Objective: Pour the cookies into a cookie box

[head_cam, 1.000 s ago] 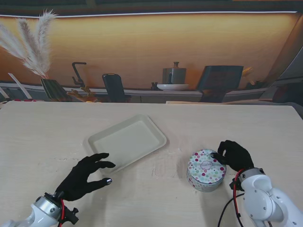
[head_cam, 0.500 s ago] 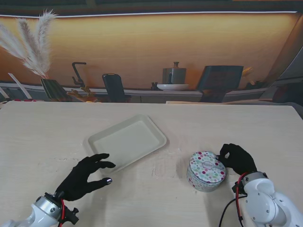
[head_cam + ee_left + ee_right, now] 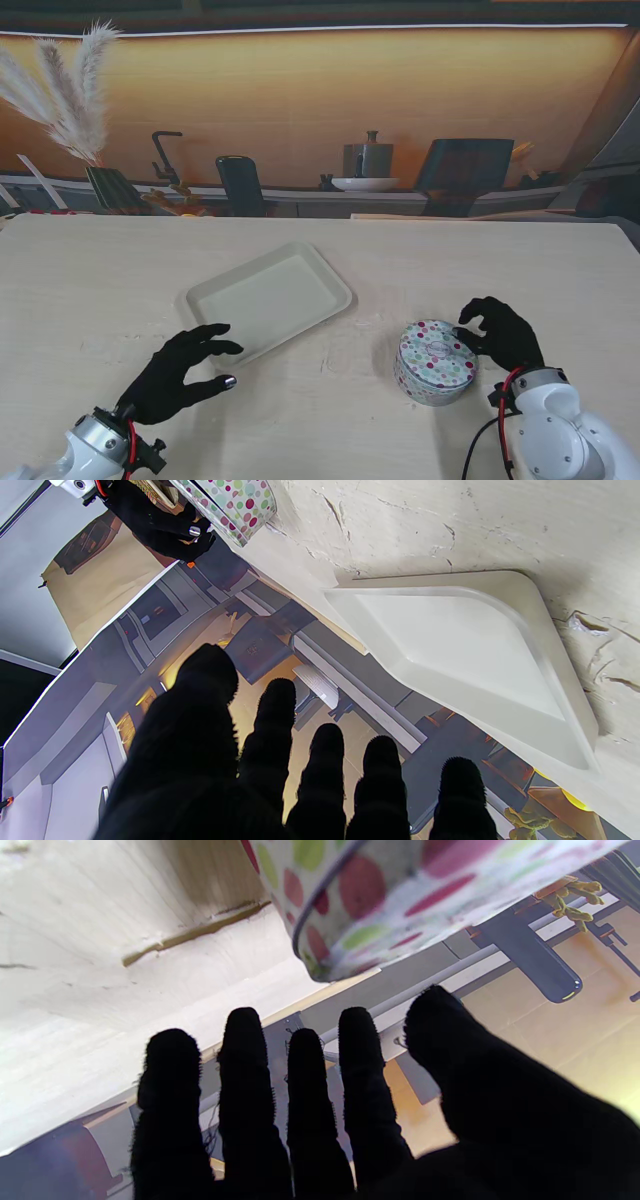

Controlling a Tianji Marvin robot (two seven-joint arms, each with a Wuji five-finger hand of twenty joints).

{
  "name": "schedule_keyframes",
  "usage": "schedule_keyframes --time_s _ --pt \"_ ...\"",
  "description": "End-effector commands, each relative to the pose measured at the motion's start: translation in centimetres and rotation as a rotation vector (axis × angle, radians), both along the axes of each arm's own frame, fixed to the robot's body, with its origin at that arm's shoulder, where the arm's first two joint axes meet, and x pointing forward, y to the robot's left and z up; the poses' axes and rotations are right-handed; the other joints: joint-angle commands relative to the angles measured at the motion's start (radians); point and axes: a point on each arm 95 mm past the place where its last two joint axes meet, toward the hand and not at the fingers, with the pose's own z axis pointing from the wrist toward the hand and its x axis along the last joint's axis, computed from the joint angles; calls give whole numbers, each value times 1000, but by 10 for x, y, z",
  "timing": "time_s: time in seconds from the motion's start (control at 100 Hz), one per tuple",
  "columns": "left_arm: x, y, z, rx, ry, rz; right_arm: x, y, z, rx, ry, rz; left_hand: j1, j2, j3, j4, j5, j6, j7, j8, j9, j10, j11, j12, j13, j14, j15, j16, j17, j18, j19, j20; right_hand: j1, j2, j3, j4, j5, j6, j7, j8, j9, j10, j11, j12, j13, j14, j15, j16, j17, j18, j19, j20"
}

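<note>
Just beside my right hand (image 3: 503, 335), on its inner side, stands the polka-dot cookie box (image 3: 435, 361), lid on. My fingers (image 3: 243, 1050) are spread and loosely curled with nothing between them; from the stand's view the fingertips sit at the box's far right rim, and I cannot tell whether they touch it. In the wrist view the box's spotted wall fills the space ahead of my fingers with a gap showing.

My left hand (image 3: 183, 367) rests open too, fingers (image 3: 274, 715) splayed and holding nothing, just nearer to me than the near corner of the pale rectangular tray (image 3: 268, 300). The tray lies bare; I see no cookies on it or anywhere else.

As I judge it, the task is near its end: the box is closed, so the step in hand is settling the lid onto it. The next move calls for bringing my right hand over the lid and pressing it down, perhaps with the box steadied.

Beyond both hands the surface (image 3: 450, 260) is light, scuffed wood. Past its far edge hangs a printed kitchen backdrop (image 3: 330, 110), with pampas grass (image 3: 70, 90) at the far left.
</note>
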Motion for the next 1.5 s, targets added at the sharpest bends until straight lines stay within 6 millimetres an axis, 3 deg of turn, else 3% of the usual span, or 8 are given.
schedule_keyframes --time_s 0.0,0.1,0.16,0.26,0.42,0.63,0.89,1.49 --pt "-3 -2 0 -1 6 -8 -3 6 5 3 -17 19 18 43 -25 37 25 -12 -15 5 17 4 4 -2 11 4 9 22 -1 5 9 22 -58 7 30 69 -40 23 -67 24 -64 -16 -28 -14 -64 0 -44 -20 -54 5 -48 -29" --pt "-3 -2 0 -4 3 -6 -5 8 10 -20 -77 29 16 51 -25 37 27 -11 -16 4 18 4 3 -2 11 4 9 22 -1 7 9 22 -125 28 25 95 -43 37 -182 22 -86 -9 -82 -38 -116 -1 -109 -48 -118 0 -120 -81" --pt "-3 -2 -1 -6 2 -6 -6 11 13 -25 -113 40 15 57 -26 36 29 -10 -15 4 21 4 4 -2 14 6 10 22 0 8 9 22 -152 19 32 97 -27 42 -231 -13 -88 -3 -116 -52 -142 0 -150 -67 -154 6 -158 -115" --pt "-3 -3 -1 -7 8 -7 -10 17 13 -47 -144 74 13 66 -29 35 26 -10 -18 4 18 4 3 -3 11 4 9 21 -1 4 8 21 -209 71 10 99 -12 24 -320 -100 -96 -14 -208 -86 -207 -20 -267 -123 -227 0 -260 -211" --pt "-3 -3 -1 -13 9 -9 -15 28 4 -100 -150 142 12 76 -35 32 30 -9 -16 8 24 7 4 -3 15 8 12 22 1 8 9 22 -245 149 -41 103 -74 -21 -379 -176 -193 -91 -276 -111 -348 -84 -380 -178 -353 -66 -410 -321" --pt "-4 -3 -2 -18 13 -10 -17 38 -17 -134 -89 200 11 84 -41 31 34 -11 -17 15 30 10 4 -3 19 10 14 23 6 12 11 22 -251 200 -80 111 -141 -47 -402 -202 -281 -132 -269 -112 -433 -129 -417 -199 -391 -119 -493 -355" --pt "-4 -4 -2 -25 18 -8 -24 42 -38 -136 -35 205 11 91 -46 30 40 -9 -20 21 37 10 4 -3 25 14 19 24 10 18 13 24 -230 214 -70 115 -190 -56 -406 -209 -313 -160 -265 -115 -460 -142 -417 -200 -389 -130 -504 -360" --pt "-5 -3 -2 -32 22 -8 -40 43 -54 -164 4 212 12 98 -52 31 46 -9 -26 31 43 14 5 -3 31 20 27 26 22 23 20 30 -195 171 -6 119 -258 -27 -374 -210 -316 -112 -340 -153 -469 -122 -396 -194 -378 -126 -471 -356"
